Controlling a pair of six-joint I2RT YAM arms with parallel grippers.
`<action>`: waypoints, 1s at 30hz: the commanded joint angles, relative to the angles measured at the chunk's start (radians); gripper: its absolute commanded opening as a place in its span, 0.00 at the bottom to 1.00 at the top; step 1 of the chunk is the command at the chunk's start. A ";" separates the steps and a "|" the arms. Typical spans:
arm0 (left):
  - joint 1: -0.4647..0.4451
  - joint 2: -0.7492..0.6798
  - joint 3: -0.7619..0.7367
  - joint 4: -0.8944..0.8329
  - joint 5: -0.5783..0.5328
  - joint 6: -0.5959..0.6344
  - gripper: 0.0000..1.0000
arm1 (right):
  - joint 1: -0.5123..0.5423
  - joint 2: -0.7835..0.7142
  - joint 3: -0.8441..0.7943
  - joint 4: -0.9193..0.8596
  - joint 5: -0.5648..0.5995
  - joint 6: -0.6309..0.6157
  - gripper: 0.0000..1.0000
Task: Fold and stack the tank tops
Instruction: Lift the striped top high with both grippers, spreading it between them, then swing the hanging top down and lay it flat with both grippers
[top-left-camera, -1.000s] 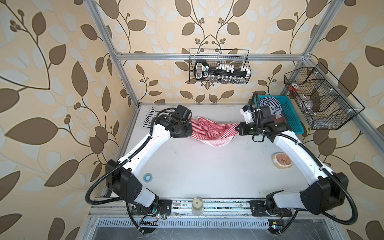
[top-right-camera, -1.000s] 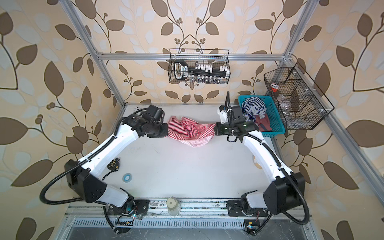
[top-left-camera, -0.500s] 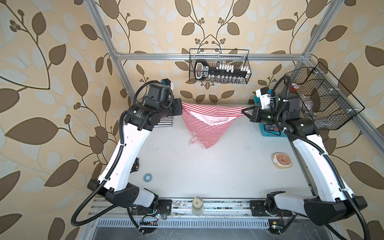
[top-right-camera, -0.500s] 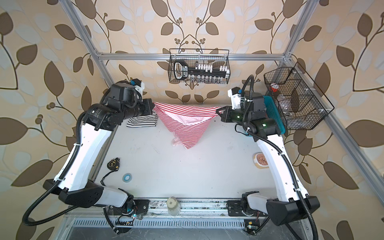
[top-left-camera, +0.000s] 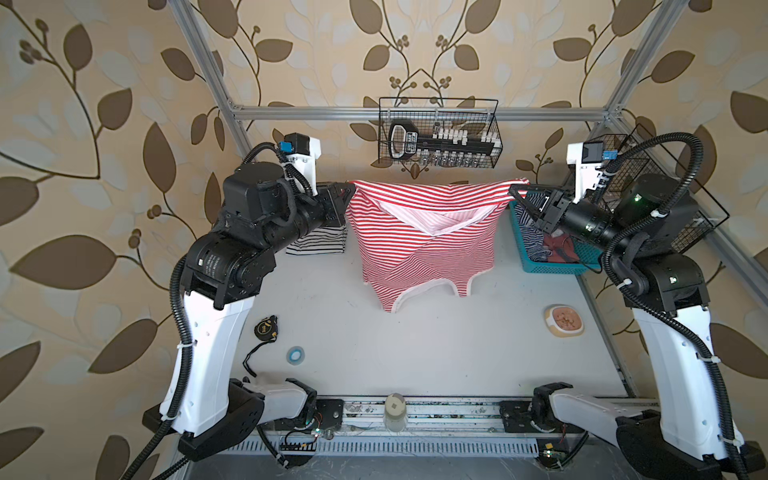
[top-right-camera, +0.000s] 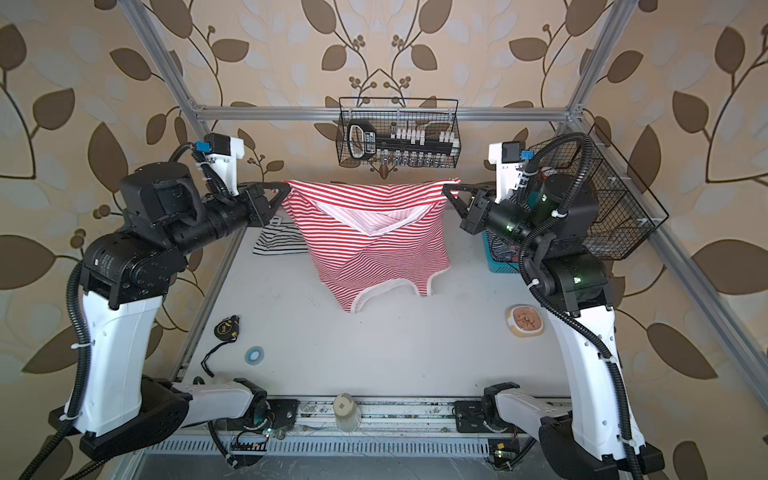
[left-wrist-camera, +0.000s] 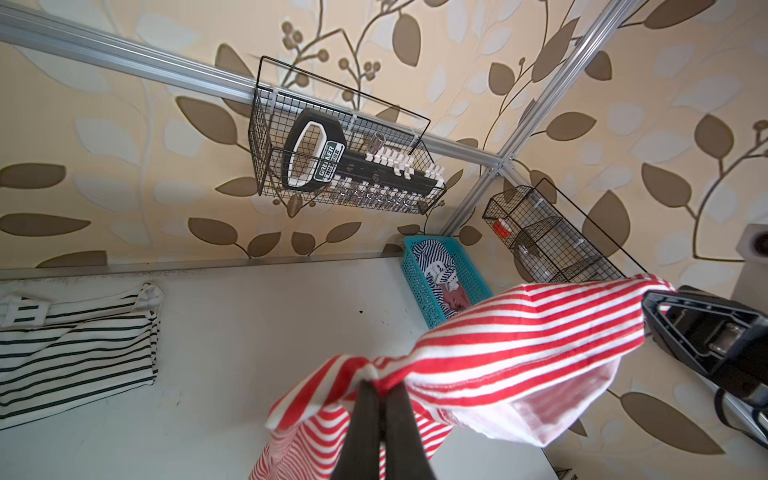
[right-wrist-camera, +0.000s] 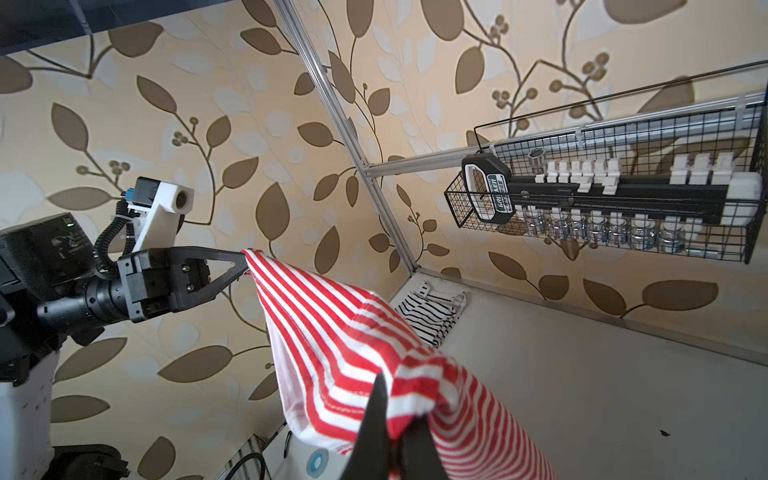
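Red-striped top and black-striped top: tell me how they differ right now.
The red-striped top hangs in the air, spread out between the left gripper and right gripper, each shut on a corner; the black-striped top lies folded on the table at the back left, untouched. One has red stripes, the other black. Both are white, thin-striped sleeveless knits.

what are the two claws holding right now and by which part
Both hold the red-striped tank top, raised and stretched between them: the left claw pinches one corner of its upper edge, the right claw the opposite corner.
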 joint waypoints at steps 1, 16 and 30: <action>0.003 -0.034 -0.023 0.072 0.053 0.007 0.00 | -0.003 -0.018 -0.029 0.030 -0.046 0.026 0.00; 0.147 0.381 0.193 0.055 0.005 0.036 0.00 | -0.057 0.261 -0.006 0.074 -0.014 0.012 0.00; 0.284 0.410 0.214 0.373 0.322 -0.039 0.00 | -0.132 0.425 0.157 0.326 -0.156 0.104 0.00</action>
